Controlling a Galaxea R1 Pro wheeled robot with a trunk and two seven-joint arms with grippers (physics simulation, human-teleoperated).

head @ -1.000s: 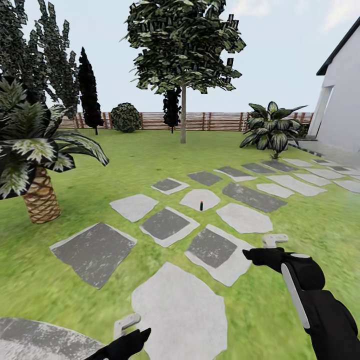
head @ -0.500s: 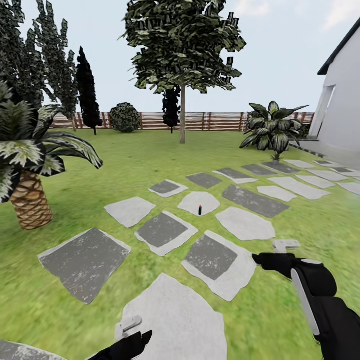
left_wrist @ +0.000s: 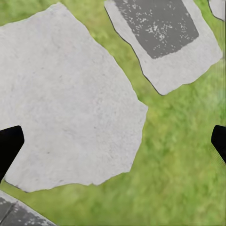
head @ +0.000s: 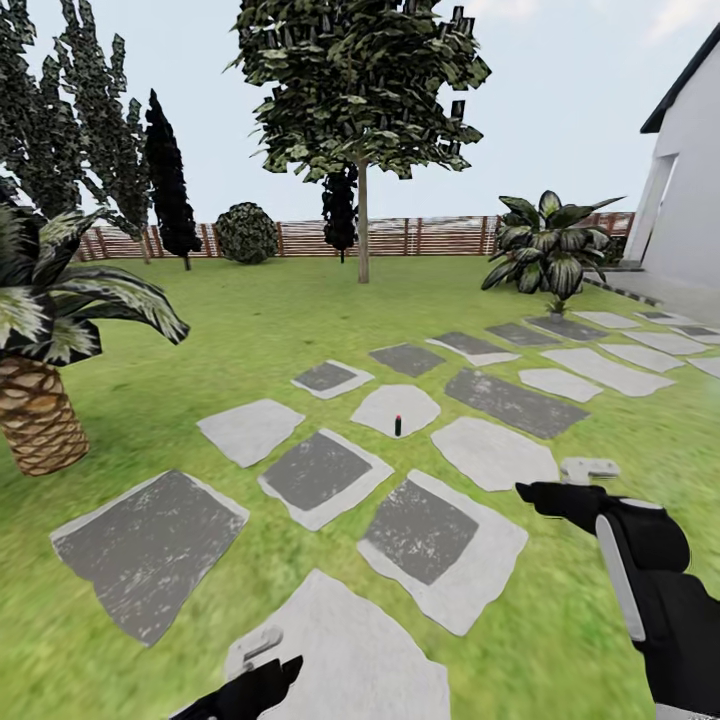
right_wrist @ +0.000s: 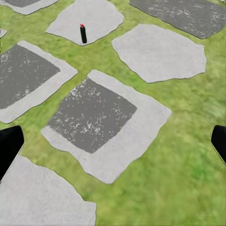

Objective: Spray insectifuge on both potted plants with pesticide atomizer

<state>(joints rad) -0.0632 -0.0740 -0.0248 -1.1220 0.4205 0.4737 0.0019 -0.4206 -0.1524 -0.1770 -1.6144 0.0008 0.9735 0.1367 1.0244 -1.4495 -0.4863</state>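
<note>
**Approach to atomizer, garden path**

Since the earlier head frames the whole view has shifted: palm (head: 40, 340) slid toward the left edge, slabs sit lower and nearer. That is camera motion; the things themselves are unmoved.

Atomizer (head: 398, 425) stands upright, long axis vertical, red-tipped top up, on a pale slab (head: 396, 408) mid-path, well ahead of both arms. Also seen from the right wrist (right_wrist: 83, 34). Too small to read label or nozzle direction.

Left gripper (head: 262, 648) cut off at frame bottom; right gripper (head: 582, 480) over grass. Fingertips at wrist-view edges: both wide apart, holding nothing.

Broad-leaved plant (head: 548, 250) far right by the fence (head: 430, 236); pot unclear.
</note>
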